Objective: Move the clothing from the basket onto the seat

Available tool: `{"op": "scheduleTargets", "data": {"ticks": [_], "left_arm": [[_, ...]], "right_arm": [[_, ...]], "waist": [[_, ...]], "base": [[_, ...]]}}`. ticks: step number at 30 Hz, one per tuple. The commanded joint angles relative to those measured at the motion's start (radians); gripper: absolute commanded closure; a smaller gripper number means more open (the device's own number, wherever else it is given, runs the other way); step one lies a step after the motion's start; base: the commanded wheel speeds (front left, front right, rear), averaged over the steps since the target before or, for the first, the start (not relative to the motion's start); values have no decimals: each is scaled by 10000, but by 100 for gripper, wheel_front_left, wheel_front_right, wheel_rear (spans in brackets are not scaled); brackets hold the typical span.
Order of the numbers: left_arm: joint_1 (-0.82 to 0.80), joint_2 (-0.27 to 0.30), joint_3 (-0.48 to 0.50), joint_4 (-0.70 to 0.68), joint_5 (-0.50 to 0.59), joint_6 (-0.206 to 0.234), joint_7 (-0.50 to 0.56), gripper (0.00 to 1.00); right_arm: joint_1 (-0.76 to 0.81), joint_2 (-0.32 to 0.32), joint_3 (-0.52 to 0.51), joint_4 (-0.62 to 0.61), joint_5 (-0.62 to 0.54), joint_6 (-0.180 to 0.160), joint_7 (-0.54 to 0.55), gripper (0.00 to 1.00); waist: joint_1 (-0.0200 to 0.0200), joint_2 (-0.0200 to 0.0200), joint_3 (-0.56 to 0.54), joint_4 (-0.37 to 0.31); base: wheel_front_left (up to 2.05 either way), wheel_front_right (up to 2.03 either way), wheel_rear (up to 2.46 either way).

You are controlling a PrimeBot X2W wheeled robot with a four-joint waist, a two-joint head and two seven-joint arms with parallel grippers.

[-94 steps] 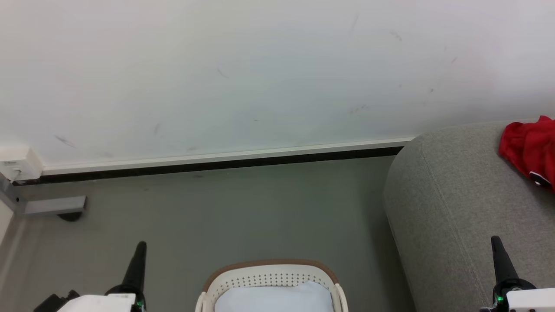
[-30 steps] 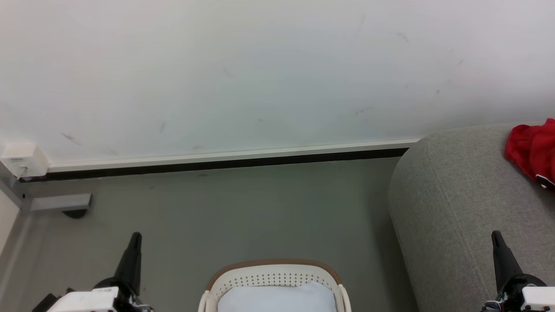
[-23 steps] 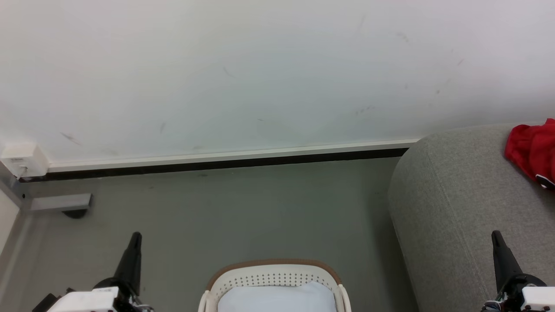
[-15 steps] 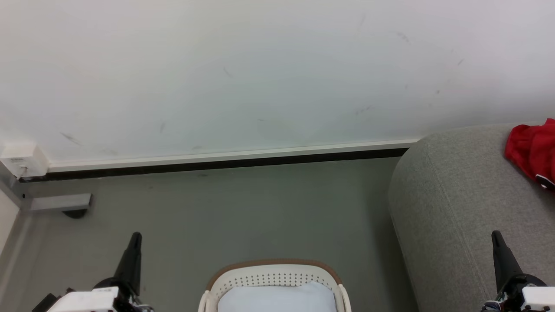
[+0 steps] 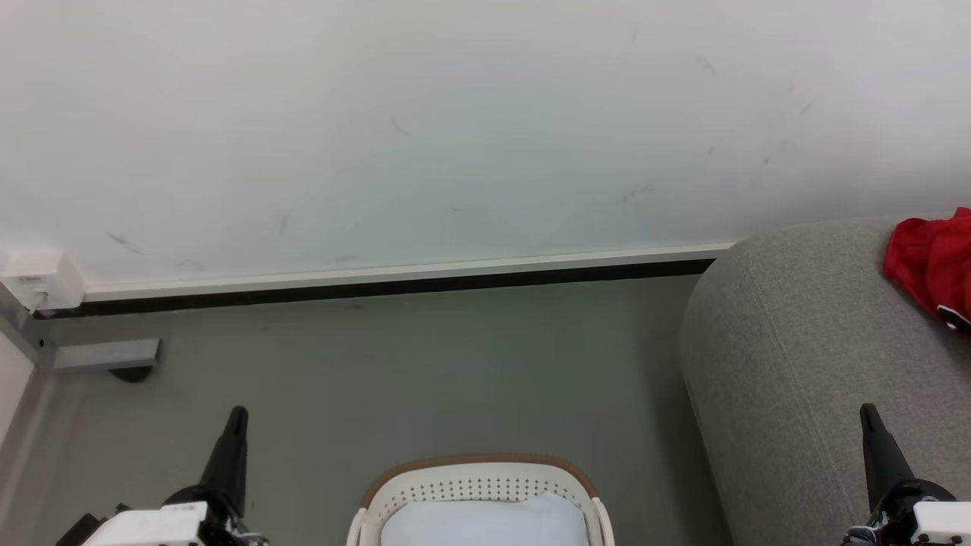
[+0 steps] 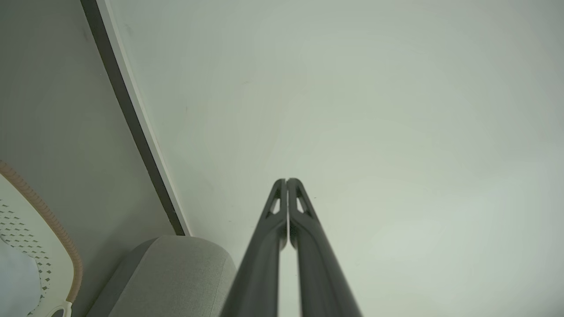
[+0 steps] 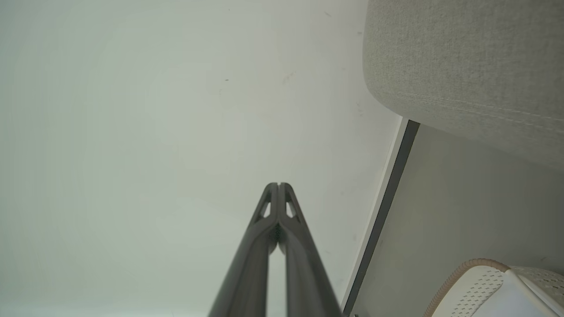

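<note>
grey floor (image 5: 425,364), white wall (image 5: 455,114). laundry basket (image 5: 476,472) between left gripper (image 5: 238,414) and right gripper (image 5: 868,412), both pressed together, empty. right of the basket, red clothing (image 5: 929,262) lies on the sofa (image 5: 796,341).

Domestic-style room: grey sofa (image 5: 796,341), laundry basket (image 5: 474,460) on grey floor (image 5: 417,364), scuffed white wall (image 5: 455,114), skirting board (image 5: 379,271)

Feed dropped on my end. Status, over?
Left gripper, right gripper shut, empty. Red clothing lies on seat. Basket holds something pale. Nothing in the way.
</note>
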Motion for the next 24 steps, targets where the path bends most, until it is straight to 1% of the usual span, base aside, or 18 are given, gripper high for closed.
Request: {"op": "scheduleTargets", "data": {"ticks": [1,24], "left_arm": [[-86,73,21,-33,-134,-46,39,100],[-85,73,20,-34,-135,-46,40,100]], "right_arm": [[-125,-74,-38,-51,7,-21,31,100],[-126,-74,-39,-52,7,-21,30,100]], "waist": [[0,0,0,0],[0,0,0,0]], "base": [[0,0,0],[0,0,0]]}}
